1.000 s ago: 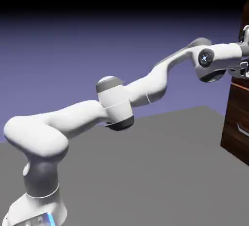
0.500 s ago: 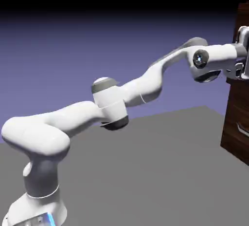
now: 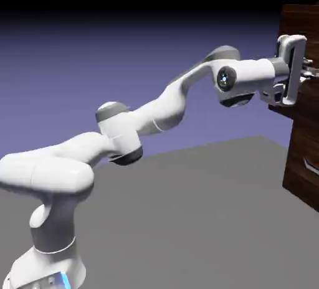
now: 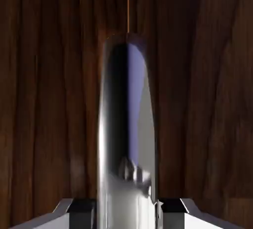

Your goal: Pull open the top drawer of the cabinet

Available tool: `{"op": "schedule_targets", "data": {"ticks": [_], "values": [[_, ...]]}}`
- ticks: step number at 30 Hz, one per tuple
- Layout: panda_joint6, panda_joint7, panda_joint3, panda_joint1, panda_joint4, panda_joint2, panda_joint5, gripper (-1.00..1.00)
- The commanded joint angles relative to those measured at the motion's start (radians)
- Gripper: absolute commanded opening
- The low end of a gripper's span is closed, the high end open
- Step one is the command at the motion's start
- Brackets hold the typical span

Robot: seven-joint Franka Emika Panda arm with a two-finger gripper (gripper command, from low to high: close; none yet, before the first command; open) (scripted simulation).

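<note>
The cabinet (image 3: 303, 151) stands at the exterior view's right edge, dark brown with wood grain. Its top drawer (image 3: 304, 27) juts out to the left of the fronts below it. My gripper (image 3: 306, 75) is at that drawer's front, at the end of the outstretched arm. In the hand view a silver handle (image 4: 127, 134) rises large between my two grey fingertips (image 4: 80, 207), and my gripper (image 4: 126, 209) is shut on it. Behind the handle, the drawer's wood grain (image 4: 44, 99) fills the picture.
A lower drawer with a silver bar handle (image 3: 309, 167) shows below, at the right edge. The grey table (image 3: 187, 219) spreads between the robot's base (image 3: 43, 269) and the cabinet.
My arm has drawn back to the left, elbow and wrist both shifting left. The top drawer front has come out to the left with the hand.
</note>
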Motion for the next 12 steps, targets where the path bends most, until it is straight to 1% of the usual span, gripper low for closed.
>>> {"op": "schedule_targets", "data": {"ticks": [1,9,10,11,12], "values": [[-0.017,-0.003,-0.001,0.02,-0.036,0.005,-0.005,-1.0],[-0.139,-0.035,-0.017,0.175,-0.313,0.043,-0.04,-1.0],[-0.139,-0.035,-0.017,0.175,-0.313,0.043,-0.04,1.0],[-0.139,-0.035,-0.017,0.175,-0.313,0.043,-0.04,1.0],[-0.153,-0.043,-0.02,0.198,-0.349,0.044,-0.05,1.0]]}}
